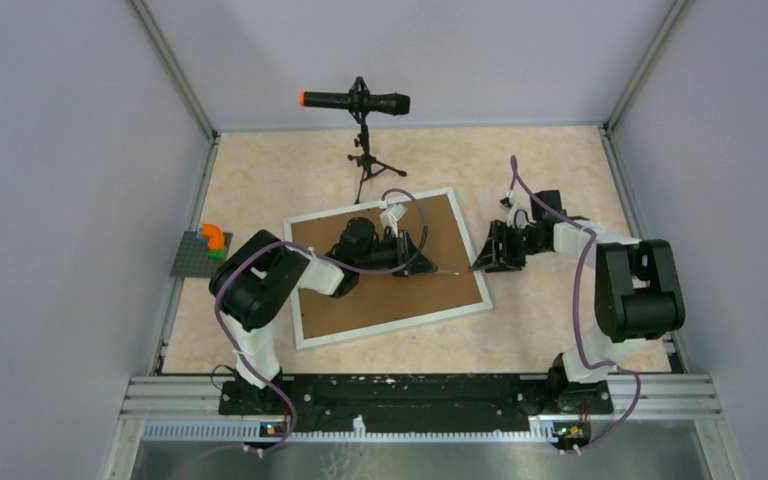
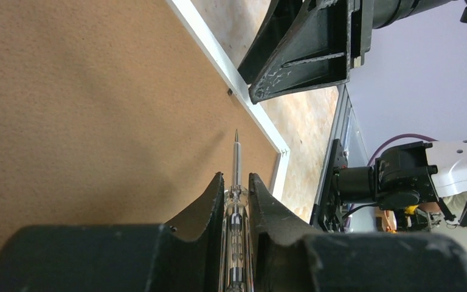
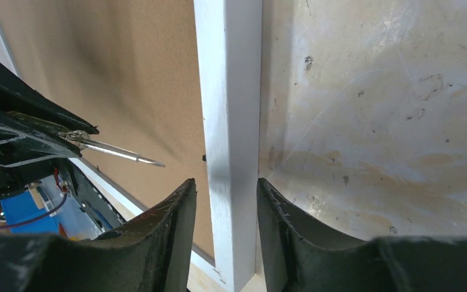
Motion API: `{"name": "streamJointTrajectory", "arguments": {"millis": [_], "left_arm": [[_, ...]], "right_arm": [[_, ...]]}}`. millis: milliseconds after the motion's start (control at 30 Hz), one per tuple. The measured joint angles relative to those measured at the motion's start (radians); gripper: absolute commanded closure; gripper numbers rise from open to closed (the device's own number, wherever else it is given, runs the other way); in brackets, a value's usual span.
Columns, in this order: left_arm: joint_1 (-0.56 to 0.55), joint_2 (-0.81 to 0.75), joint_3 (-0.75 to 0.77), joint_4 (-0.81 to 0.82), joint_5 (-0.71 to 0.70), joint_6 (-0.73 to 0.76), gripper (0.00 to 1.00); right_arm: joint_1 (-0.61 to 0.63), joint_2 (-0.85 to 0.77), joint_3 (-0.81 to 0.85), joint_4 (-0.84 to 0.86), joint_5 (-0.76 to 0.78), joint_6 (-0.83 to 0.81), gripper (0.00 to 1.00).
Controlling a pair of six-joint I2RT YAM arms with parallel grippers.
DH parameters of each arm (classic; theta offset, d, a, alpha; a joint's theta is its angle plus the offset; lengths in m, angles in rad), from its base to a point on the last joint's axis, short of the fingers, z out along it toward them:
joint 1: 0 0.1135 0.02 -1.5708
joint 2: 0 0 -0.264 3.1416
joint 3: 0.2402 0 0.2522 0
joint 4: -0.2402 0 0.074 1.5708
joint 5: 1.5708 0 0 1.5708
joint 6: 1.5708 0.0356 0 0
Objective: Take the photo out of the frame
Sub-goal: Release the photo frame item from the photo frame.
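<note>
Left end effector [image 2: 236,182] clamps narrowly on a screwdriver [image 2: 236,155] over the brown board [image 1: 390,290]; right end effector [image 3: 225,191] straddles the frame [image 3: 231,109] border at 3 o'clock; whether it pinches, I cannot tell.

You have bright, even light from above. Soft shadows fall across the backing board [image 3: 127,91]; the surface [image 3: 371,121] shows faint sheen. Wrist-view foregrounds look blurred.
</note>
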Motion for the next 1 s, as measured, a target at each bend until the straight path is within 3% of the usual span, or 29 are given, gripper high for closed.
{"name": "streamJointTrajectory", "arguments": {"millis": [300,633,1000], "left_arm": [[0.000,0.085,0.000,0.113,-0.007,-0.037,1.00],[-0.004,0.142,0.030,0.174,-0.011,-0.076,1.00],[-0.018,0.188,0.064,0.214,-0.026,-0.100,1.00]], "right_arm": [[0.000,0.027,-0.032,0.023,-0.021,-0.009,0.68],[-0.005,0.030,-0.039,0.033,-0.040,-0.020,0.84],[-0.006,0.035,-0.039,0.037,-0.052,-0.025,0.88]]}}
